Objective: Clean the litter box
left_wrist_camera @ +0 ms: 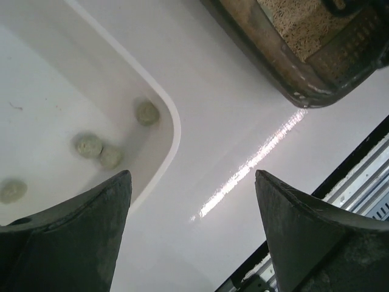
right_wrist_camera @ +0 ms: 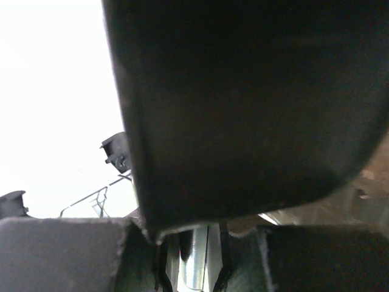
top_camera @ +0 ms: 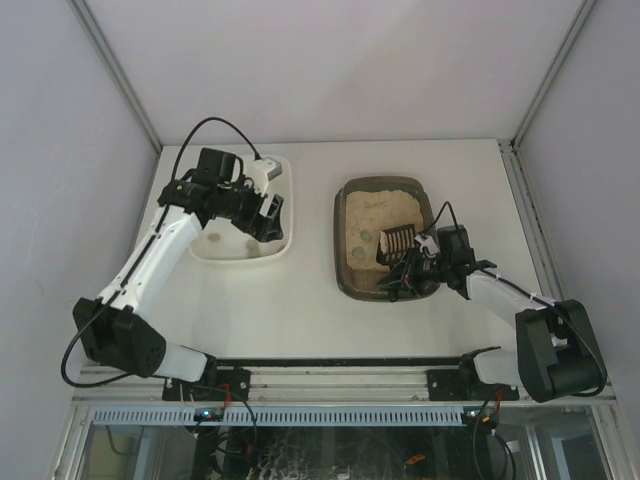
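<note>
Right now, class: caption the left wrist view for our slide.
Open left gripper above the white tub corner, four grey-green clumps inside, the litter box at upper right.

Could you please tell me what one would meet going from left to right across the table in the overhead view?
white tub → litter box → right arm's elbow

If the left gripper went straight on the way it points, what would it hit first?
Probably the bare table just outside the tub's corner, which fills the gap between the open left gripper's fingers in its wrist view. One finger lines up near the tub's rim and might clip it first; depth is unclear.
</note>
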Robot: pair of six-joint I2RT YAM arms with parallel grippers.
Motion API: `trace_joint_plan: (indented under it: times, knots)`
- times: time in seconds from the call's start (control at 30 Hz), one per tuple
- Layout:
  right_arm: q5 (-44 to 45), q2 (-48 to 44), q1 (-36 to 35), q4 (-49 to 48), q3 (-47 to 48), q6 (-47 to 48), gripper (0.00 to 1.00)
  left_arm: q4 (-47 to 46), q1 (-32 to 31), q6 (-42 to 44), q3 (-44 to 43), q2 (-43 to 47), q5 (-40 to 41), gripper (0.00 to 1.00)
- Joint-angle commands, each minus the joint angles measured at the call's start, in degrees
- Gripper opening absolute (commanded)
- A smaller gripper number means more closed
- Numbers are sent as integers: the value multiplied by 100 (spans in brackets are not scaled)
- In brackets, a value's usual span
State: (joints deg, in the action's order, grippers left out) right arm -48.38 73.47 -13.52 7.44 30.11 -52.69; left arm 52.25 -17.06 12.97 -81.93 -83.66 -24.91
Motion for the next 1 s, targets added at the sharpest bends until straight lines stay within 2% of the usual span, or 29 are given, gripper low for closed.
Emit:
trace_joint_plan:
  times: [0.0, 0.1, 0.33, 0.6, 0.8, 0.97]
  knots:
    - [-74, 93, 319, 578, 489, 276, 0, -46, 42, 266, 465, 783, 315, 87]
    - [226, 99, 339, 1527, 987, 380, 0, -41, 41, 103, 658, 1036, 433, 87]
    - [-343, 1127, 165, 3160, 2180, 628, 0, -200, 51, -349, 1029, 1636, 772, 90]
    - [269, 2257, -53, 4936, 3630, 1428, 0, 215, 80, -497, 944, 1849, 1471, 89]
    - [522, 2860, -101, 5426, 4376, 1633, 0, 221, 123, -550, 1102, 1975, 1637, 89]
    - [367, 3347, -253, 5283, 4600, 1536, 0, 109, 131, -579, 1171, 2058, 1560, 88]
